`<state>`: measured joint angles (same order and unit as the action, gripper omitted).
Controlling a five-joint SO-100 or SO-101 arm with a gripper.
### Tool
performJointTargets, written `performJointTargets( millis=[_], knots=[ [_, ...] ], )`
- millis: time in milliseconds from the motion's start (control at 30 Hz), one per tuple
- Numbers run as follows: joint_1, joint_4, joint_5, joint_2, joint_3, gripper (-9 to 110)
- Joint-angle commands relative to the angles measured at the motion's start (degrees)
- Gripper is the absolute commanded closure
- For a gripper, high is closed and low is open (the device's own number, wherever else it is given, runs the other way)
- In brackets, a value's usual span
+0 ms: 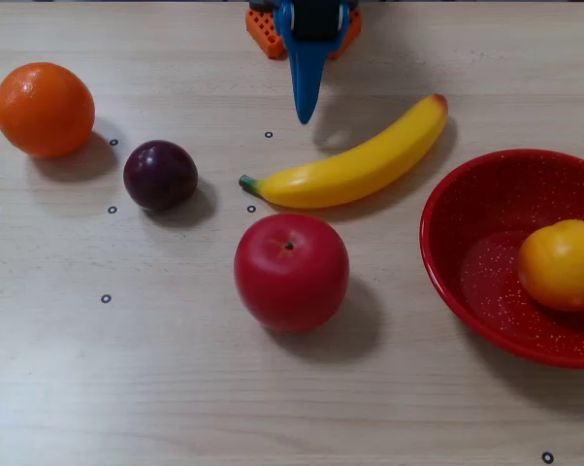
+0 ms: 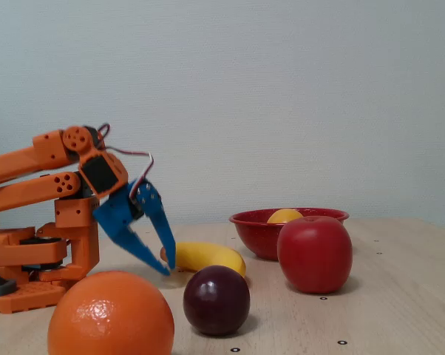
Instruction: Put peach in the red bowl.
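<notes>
The peach (image 1: 562, 264) is round and yellow-orange and lies inside the red bowl (image 1: 471, 282) at the right edge of a fixed view. In the low side fixed view only its top (image 2: 285, 215) shows above the bowl's rim (image 2: 256, 235). My blue gripper (image 1: 305, 116) is at the top centre, pointing down at the table just behind the banana, with its fingertips together and nothing between them. In the side fixed view the gripper (image 2: 169, 271) hangs tip-down close to the table, left of the bowl and well apart from it.
A banana (image 1: 360, 165) lies between gripper and bowl. A red apple (image 1: 291, 272) sits front centre, a dark plum (image 1: 160, 175) to its left, and an orange (image 1: 44, 109) far left. The orange arm base (image 2: 30, 259) stands at the left in the side view.
</notes>
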<state>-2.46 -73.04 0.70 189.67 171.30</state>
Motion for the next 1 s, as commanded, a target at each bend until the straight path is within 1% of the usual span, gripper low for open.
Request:
performJointTargets(
  millis=[0,167,300,967],
  knots=[
    [2.46,2.37,2.11,1.23,0.09,102],
    [2.46,6.50,1.76,1.23,5.89,102],
    [2.46,7.65,1.41,1.23,6.33,102],
    [2.46,7.82,1.58,1.23,6.42,102]
  ],
)
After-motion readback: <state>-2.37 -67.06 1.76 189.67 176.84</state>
